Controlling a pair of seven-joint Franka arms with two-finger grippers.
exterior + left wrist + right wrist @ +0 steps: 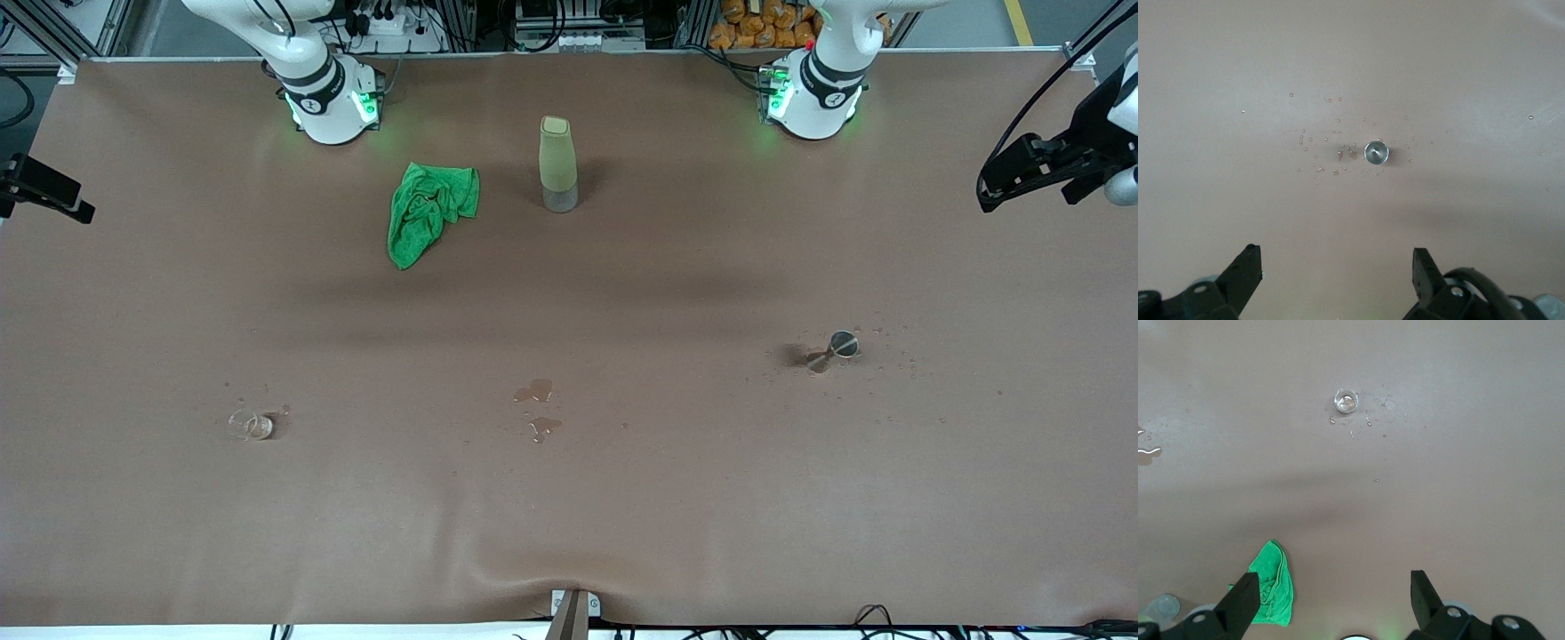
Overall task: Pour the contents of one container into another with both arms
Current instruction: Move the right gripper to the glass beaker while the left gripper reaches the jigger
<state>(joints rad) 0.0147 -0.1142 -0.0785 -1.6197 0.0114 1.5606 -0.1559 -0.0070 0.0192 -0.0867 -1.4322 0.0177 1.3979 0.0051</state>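
The right gripper (1331, 600) hangs high over the table (622, 498) with its jaws spread wide and nothing between them; in the right wrist view the small clear glass cup (1346, 401) stands well apart from the fingertips, out ahead of the gap between them, with a few droplets beside it; in the front view the cup (252, 424) sits toward the right arm's end of the table, near the camera; the green cloth (428, 212) lies crumpled farther from the camera, beside the tall olive bottle (557, 164); two small puddles (536, 406) mark the middle of the table; the metal jigger (832, 348) stands toward the left arm's end, ringed by scattered drops; the left gripper (1338, 277) hangs over it, jaws wide and empty, the jigger well clear ahead of the fingertips.
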